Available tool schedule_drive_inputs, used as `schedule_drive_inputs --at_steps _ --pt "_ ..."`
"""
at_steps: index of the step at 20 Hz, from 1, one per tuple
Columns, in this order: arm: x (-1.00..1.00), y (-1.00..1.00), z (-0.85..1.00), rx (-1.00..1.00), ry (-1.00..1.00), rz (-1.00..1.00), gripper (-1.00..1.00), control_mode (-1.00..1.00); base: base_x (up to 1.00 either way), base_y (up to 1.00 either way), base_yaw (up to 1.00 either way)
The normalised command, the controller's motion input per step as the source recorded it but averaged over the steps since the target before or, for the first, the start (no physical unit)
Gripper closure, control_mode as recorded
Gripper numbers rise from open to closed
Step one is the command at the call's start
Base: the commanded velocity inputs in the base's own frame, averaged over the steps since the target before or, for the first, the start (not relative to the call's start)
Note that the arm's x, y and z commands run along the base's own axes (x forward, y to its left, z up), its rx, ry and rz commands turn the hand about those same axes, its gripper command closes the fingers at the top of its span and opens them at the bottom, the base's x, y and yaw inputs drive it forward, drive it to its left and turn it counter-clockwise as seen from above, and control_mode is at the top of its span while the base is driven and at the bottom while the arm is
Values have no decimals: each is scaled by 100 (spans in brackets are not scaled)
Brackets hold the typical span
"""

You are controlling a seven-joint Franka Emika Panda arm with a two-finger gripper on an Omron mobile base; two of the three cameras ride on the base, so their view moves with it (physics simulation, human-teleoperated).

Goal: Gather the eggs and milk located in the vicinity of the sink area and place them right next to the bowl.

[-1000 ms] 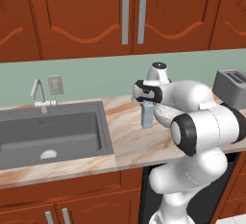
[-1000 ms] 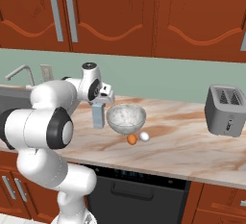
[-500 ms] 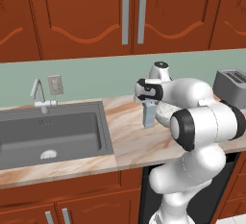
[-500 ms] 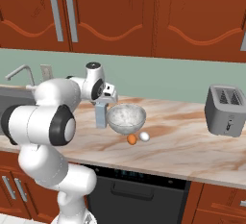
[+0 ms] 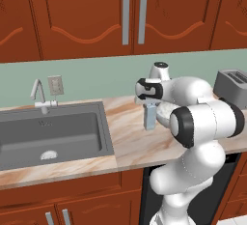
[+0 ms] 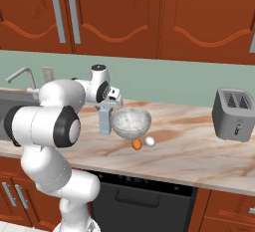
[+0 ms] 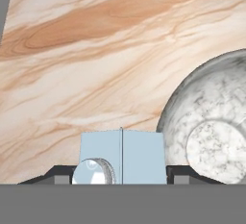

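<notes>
The pale blue milk carton [image 5: 149, 120] [image 6: 104, 123] stands upright on the marble counter, just left of the round white-grey bowl [image 6: 130, 121] [image 5: 164, 110]. My gripper [image 5: 150, 104] [image 6: 105, 107] comes down on it from above, a finger on each side of the gabled top. Seen from the hand, the carton top [image 7: 122, 155] with its round cap fills the space between the fingertips of the gripper [image 7: 122, 175], and the bowl [image 7: 211, 122] lies close on the right. An orange-brown egg [image 6: 136, 145] and a white egg [image 6: 149, 141] rest in front of the bowl.
The dark sink [image 5: 48, 132] with its chrome faucet [image 5: 37, 93] lies to the left. A grey toaster [image 6: 233, 114] stands at the counter's right end. Bare marble counter [image 6: 189, 141] stretches between bowl and toaster. Wooden cabinets hang above.
The gripper has carried the milk carton a short way rightward, closer to the bowl. Eggs and bowl have not moved.
</notes>
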Motion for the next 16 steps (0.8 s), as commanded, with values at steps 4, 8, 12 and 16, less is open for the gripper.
schedule_drive_inputs --at_steps 4,8,12,16 --pt "0 0 0 0 0 0 -100 -100 0 0 0" --pt "0 0 0 0 0 0 -100 -100 0 0 0" --pt "0 0 0 0 0 0 -100 -100 0 0 0" --pt "-6 0 0 0 0 0 -100 -100 0 0 0"
